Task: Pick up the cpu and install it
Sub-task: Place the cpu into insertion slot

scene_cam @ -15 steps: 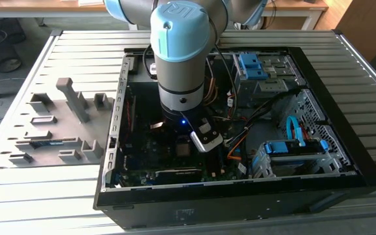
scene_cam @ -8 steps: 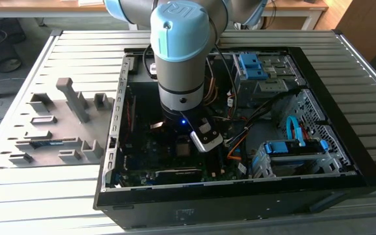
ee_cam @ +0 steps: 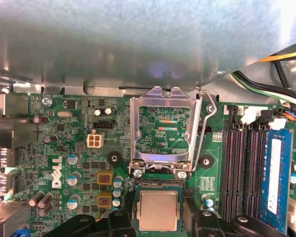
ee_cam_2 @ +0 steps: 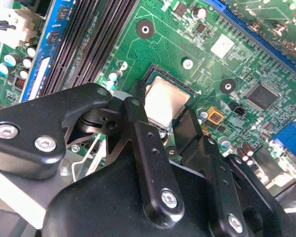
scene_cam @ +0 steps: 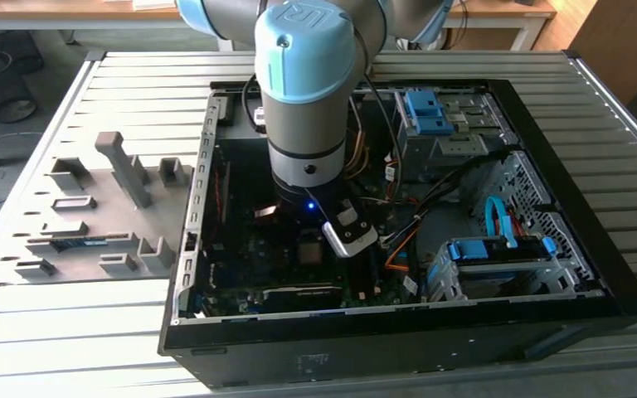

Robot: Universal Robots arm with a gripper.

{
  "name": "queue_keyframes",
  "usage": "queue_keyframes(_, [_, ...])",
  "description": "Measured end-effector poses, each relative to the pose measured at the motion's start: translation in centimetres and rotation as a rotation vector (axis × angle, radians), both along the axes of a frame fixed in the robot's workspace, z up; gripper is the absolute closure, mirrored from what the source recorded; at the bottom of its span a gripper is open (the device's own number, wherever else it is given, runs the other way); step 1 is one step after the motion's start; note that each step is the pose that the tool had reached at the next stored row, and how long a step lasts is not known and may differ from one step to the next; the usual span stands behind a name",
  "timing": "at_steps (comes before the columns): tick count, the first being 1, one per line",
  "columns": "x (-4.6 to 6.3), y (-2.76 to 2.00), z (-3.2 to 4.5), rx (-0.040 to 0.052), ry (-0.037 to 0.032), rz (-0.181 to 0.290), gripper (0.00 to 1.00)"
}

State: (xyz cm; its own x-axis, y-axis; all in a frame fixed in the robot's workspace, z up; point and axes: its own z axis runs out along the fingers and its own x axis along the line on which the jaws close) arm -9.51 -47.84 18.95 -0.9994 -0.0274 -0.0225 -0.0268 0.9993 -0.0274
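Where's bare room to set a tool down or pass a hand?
Bare slatted table lies between the grey fixture tray and the near edge, on the exterior view's left, and beyond the case. Crowded inside: the claw straddles the cpu, hemmed by the raised socket frame and memory slots.

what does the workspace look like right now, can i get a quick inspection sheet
surface: slatted metal table with an open computer case lying on it
job's things: cpu lies flat in the socket on the motherboard; clamp frame above it is lifted open
clutter: grey holder tray on the table, at the exterior view's left of the case
grippers: gripper directly over the cpu, arm reaching down into the case
cables: blue cable and orange wires inside the case
surroundings: wooden desk beyond the table
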Motion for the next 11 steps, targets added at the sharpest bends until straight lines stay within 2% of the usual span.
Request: queue_keyframes(11, [0.0, -0.06, -0.08, -0.0005, 0.0003, -0.004, 0.53])
